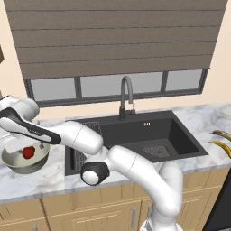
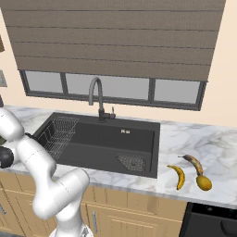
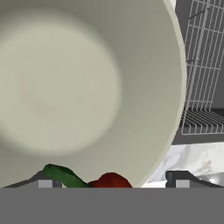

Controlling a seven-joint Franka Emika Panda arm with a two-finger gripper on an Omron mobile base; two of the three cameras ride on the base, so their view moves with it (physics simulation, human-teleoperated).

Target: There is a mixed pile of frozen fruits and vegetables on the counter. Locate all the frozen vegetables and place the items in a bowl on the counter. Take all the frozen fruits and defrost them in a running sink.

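Hand view: my gripper (image 3: 111, 186) stands released over the bowl (image 3: 170, 87); red vegetable (image 1: 28, 152) delivered. Yellow vegetable (image 2: 203, 183) and bananas (image 2: 178, 176) remain on the right counter (image 2: 185, 139).

The arm (image 1: 135, 171) is rising from its base at the lower right of the left base view, bending at the elbow and reaching left across the front edge of the counter (image 1: 40, 185). The gripper (image 3: 113, 179) is pointing down over the bowl (image 1: 25, 162), jaws standing wide apart, finger tips (image 3: 46, 180) clear of anything.
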